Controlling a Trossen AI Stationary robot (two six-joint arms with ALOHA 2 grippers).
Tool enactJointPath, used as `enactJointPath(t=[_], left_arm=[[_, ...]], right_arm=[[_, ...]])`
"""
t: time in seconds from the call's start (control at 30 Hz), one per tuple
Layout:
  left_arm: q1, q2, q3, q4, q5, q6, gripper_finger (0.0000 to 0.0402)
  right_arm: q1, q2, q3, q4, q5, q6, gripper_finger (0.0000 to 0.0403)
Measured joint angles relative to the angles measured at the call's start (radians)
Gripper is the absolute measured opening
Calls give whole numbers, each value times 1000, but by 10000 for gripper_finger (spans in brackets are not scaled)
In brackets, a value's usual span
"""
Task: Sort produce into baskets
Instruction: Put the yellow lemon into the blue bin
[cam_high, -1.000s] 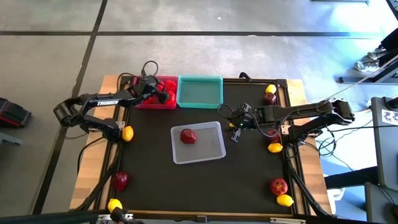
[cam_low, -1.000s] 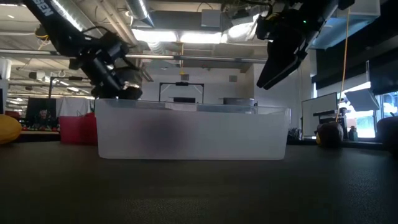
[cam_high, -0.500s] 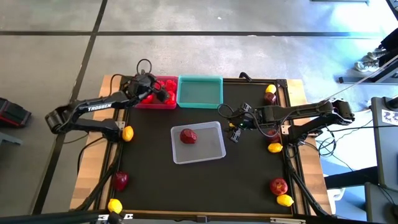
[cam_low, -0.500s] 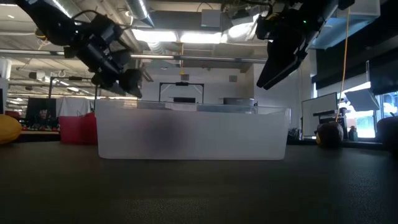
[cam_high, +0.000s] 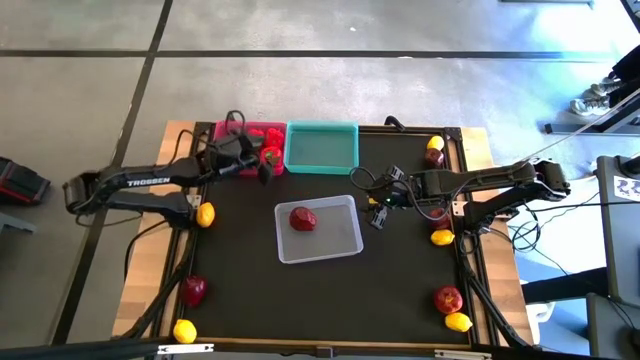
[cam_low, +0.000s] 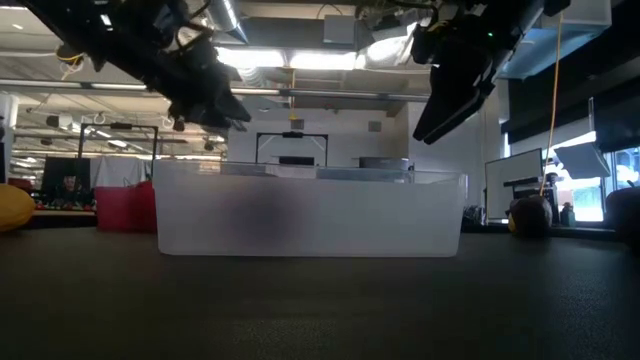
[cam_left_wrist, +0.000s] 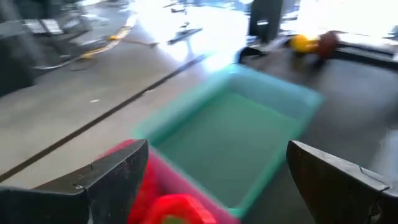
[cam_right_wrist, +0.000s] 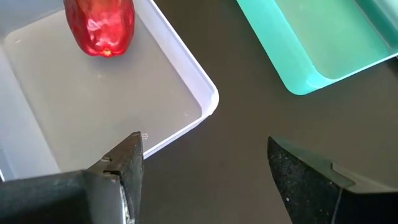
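My left hand (cam_high: 262, 163) hangs released and empty over the pink basket (cam_high: 237, 133) of peppers (cam_high: 271, 157). I'd swing for the nearest lemon (cam_high: 205, 214) next. Right hand (cam_high: 380, 203) waits released beside the grey-white basket (cam_high: 345, 240).

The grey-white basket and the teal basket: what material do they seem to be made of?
The grey-white basket looks like thin translucent plastic: smooth, with a rolled rim and a cloudy wall in the low view. The teal basket seems opaque moulded plastic, with a smooth satin surface and rounded corners.
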Motion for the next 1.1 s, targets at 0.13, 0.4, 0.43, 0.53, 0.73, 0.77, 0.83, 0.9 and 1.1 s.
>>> enactJointPath(t=[0.13,0.4,0.43,0.53,0.73,0.77,0.83,0.9,1.1], left_arm=[[-83,-4,0,-4,14,-23,379],[-231,-4,0,-3,46,-30,379],[-245,-4,0,-3,46,-28,379],[-290,-4,0,-2,46,-26,379],[-385,-4,0,47,60,-38,379],[-401,-4,0,52,62,-45,379],[-431,-4,5,45,63,-63,379],[-460,-4,19,22,64,-85,378],[-545,-3,133,-184,64,-131,378]], right_arm=[[0,0,0,8,-4,2,266],[0,0,0,42,-16,2,266],[0,0,0,49,-23,2,266],[0,0,0,52,-23,-2,266],[0,0,0,52,-31,-2,266],[0,0,0,53,-31,-2,266],[0,0,0,61,-31,-2,266],[0,0,0,68,-44,-3,266],[0,0,0,69,-74,-6,266]])
